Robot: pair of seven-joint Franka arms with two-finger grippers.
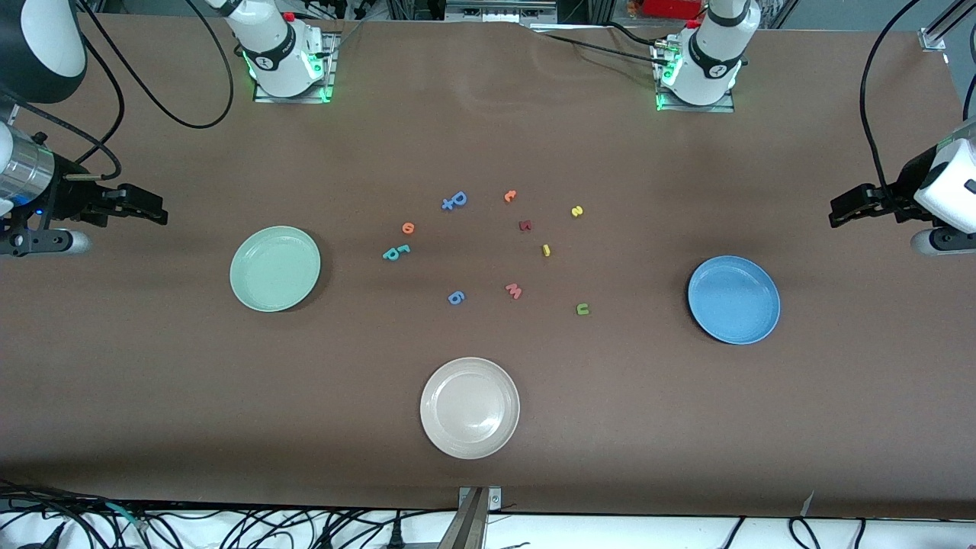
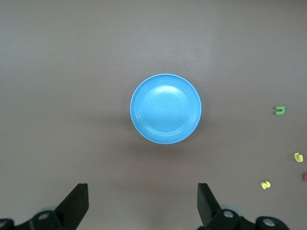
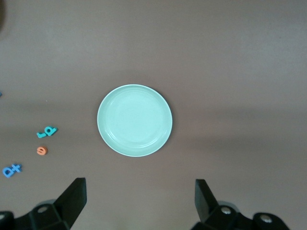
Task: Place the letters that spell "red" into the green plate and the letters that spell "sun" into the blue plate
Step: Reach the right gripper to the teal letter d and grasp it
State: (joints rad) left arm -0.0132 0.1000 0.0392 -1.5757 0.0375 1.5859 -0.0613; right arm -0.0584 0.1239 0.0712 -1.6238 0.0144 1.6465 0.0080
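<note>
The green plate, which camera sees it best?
The right wrist view: the green plate sits right in the middle, big and whole, with nothing covering it. The front view shows it whole too, but smaller, toward the right arm's end of the table. The left wrist view doesn't show it.

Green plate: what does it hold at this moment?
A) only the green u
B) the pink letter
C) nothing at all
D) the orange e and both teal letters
C. The green plate shows a bare surface in the front and right wrist views, with the orange e and the teal letters lying on the table beside it.
</note>
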